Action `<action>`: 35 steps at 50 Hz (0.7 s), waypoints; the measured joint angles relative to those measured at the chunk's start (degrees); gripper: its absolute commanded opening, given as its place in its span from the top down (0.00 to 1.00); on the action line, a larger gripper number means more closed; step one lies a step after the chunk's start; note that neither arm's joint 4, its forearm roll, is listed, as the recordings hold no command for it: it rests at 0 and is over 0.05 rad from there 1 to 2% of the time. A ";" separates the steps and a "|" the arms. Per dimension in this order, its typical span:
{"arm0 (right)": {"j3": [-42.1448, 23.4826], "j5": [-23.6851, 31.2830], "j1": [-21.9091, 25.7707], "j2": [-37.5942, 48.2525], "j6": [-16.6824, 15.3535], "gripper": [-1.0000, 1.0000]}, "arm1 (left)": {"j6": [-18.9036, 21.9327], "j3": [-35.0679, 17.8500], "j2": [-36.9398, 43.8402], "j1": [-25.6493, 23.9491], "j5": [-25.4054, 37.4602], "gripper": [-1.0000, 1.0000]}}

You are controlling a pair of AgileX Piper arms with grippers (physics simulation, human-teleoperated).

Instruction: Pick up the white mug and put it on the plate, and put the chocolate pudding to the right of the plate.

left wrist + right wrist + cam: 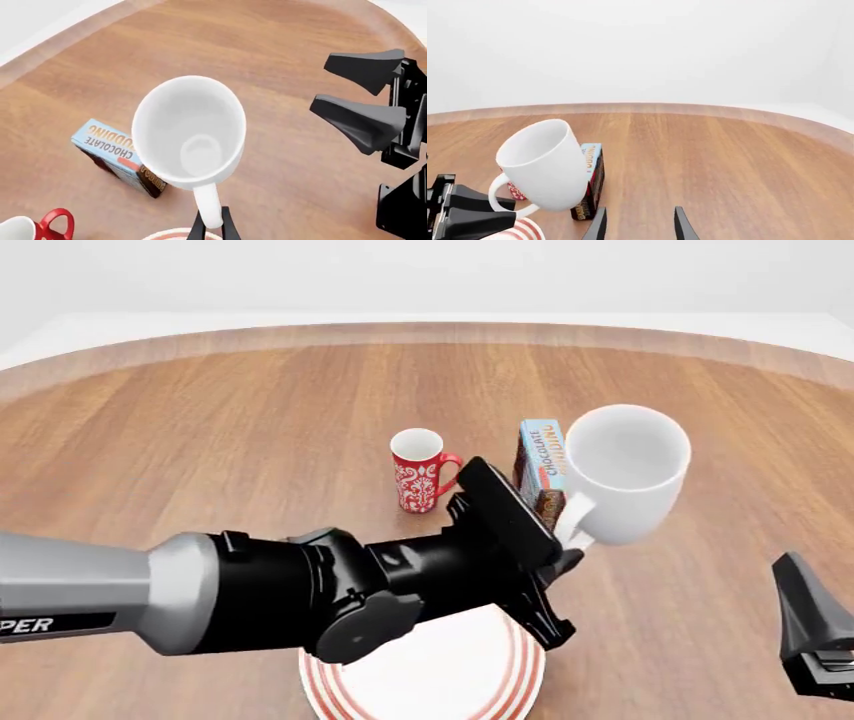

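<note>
**White mug held aloft by its handle, short of the plate**

The white mug (625, 472) was seen lifted clear of the table, tilted, its mouth turned up and toward the front camera. It was carried by its loop handle (209, 204), on which the left gripper (567, 545) was clenched; in the left wrist view the two dark fingertips (227, 226) were pressed against either side of the handle's lower end. The mug's interior was shown bare and white, with nothing in it.

Just behind the mug, the chocolate pudding (539, 464) was standing on the table on a narrow side, its blue face turned upward, and the red mug (419, 472) was upright a little further left and also looked empty. The plate (517, 682) lay nearest the camera, largely hidden under the left arm; the part that was visible held nothing. The mug was judged to be beyond and to the right of the plate rather than over it.

The right gripper (638, 225) was held low at the right, its fingers parted with nothing between them, well apart from the mug.

For the step in hand, the mug would best be drawn back until its base is over the plate's centre, levelled upright, then lowered until it is seated before the handle is released. A handle grip was judged liable to let the mug swing, so a slow move would be wise, and the carton should be kept clear of
</note>
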 measured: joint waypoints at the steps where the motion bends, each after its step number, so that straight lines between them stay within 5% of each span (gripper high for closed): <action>1: 0.00 0.00 0.00 0.00 -0.01 0.00 | -0.03 0.43 -0.33 0.01 -0.13 1.00; 35: -0.04 -0.16 0.11 -0.04 -0.29 0.00 | -0.78 13.61 -11.81 2.20 -2.49 1.00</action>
